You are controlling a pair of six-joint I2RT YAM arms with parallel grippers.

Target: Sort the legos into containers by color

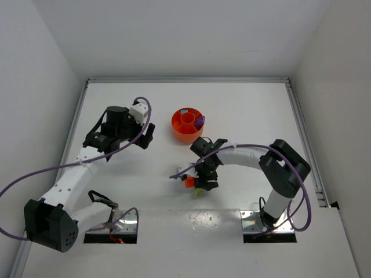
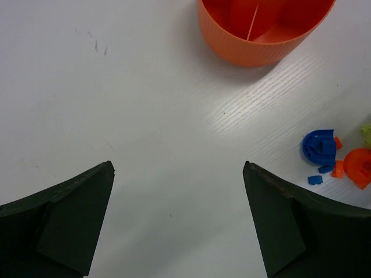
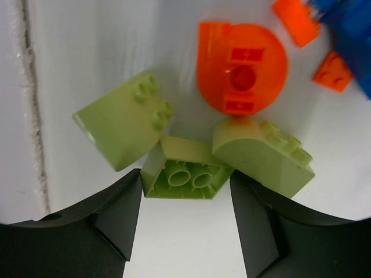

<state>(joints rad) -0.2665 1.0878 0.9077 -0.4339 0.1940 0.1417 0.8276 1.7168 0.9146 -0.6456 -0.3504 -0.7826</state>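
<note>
The round orange tray stands at the table's middle, with a purple piece on its right rim and a teal piece in a far section. Its wall shows in the left wrist view. My right gripper is down in the lego pile. In the right wrist view the right gripper is part open with its tips around a yellow-green brick, underside toward the camera. Two more yellow-green pieces touch it. An orange round piece lies behind. My left gripper is open and empty.
In front of the tray lie a blue round piece, small blue bits, an orange round piece and a yellow-green piece. Small orange bricks and a blue piece lie by the right gripper.
</note>
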